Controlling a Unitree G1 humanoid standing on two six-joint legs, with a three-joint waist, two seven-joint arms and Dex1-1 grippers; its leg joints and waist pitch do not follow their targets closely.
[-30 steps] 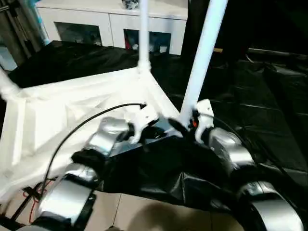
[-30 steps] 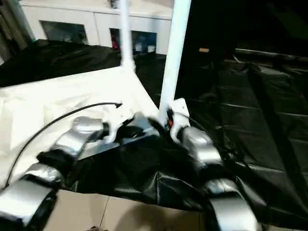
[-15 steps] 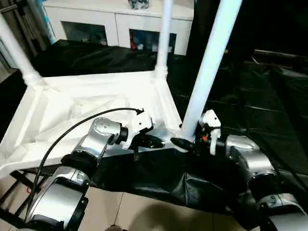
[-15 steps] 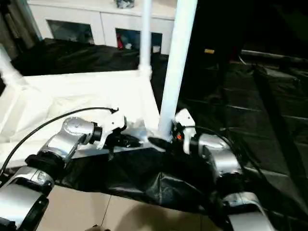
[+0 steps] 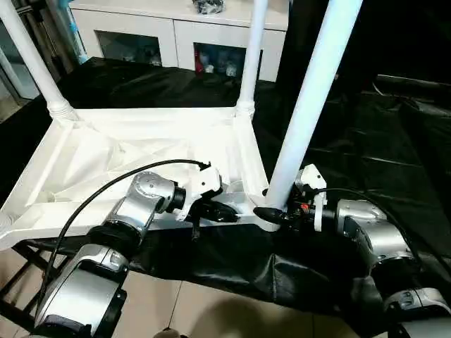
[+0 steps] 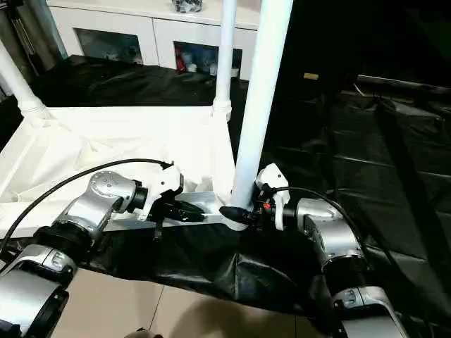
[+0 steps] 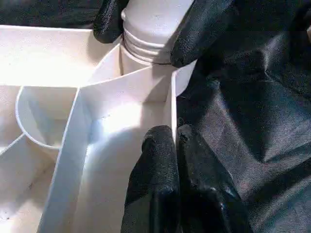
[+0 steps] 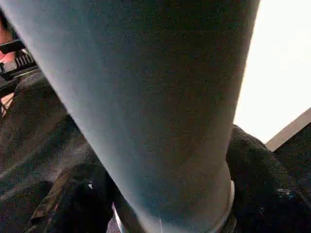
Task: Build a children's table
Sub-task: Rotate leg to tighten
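Children's table top [image 5: 106, 151] lies upside down, ribbed underside up, on black sheeting [image 5: 366, 141], centre-left of the head view. Three legs stand upright in corner sockets: far-left leg [image 5: 32, 60], far-right leg [image 5: 252, 53], near-right leg [image 5: 310, 105]. Left gripper [image 7: 175, 145] is pinched onto the top's near rim wall, fingers nearly together, one either side of it. Right gripper [image 5: 278, 213] is clamped around the near-right leg's base just above its socket. White cabinet [image 5: 176, 32] sits along the upper edge.
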